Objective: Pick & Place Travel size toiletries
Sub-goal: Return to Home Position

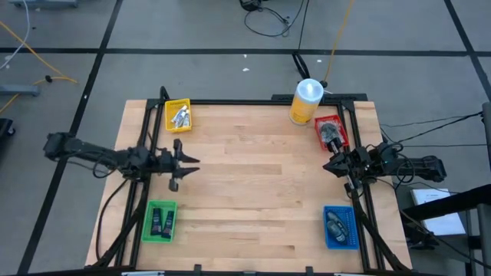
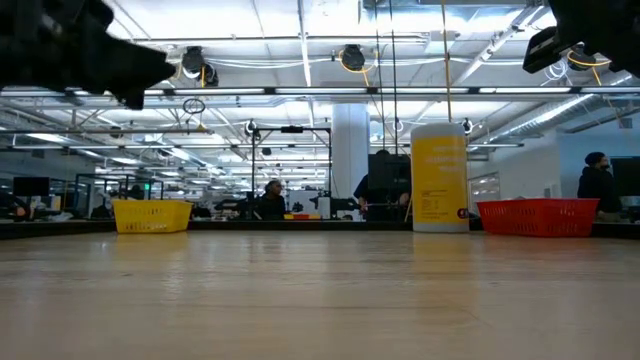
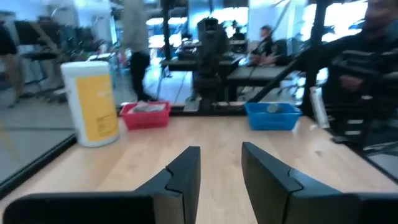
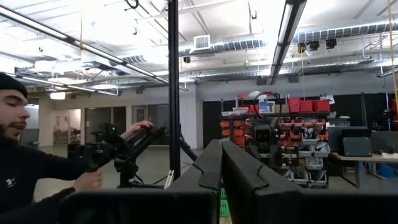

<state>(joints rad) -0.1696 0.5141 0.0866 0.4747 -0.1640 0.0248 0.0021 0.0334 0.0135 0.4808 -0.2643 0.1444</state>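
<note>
The toiletries lie in four small trays at the table's corners. White tubes fill the yellow tray (image 1: 178, 115), dark discs the red tray (image 1: 331, 132), black oblong packs the green tray (image 1: 161, 221), and wrapped items the blue tray (image 1: 340, 228). My left gripper (image 1: 186, 162) (image 3: 221, 174) hangs open above the table's left side, between the yellow and green trays, and holds nothing. My right gripper (image 1: 330, 165) (image 4: 222, 168) is shut and empty. It is raised at the right edge, just in front of the red tray.
A big yellow canister with a white top (image 1: 306, 102) (image 2: 439, 176) stands at the far edge beside the red tray (image 2: 537, 216). The bare wooden table (image 1: 253, 192) stretches between the trays. People (image 4: 25, 162) show in the room beyond the table.
</note>
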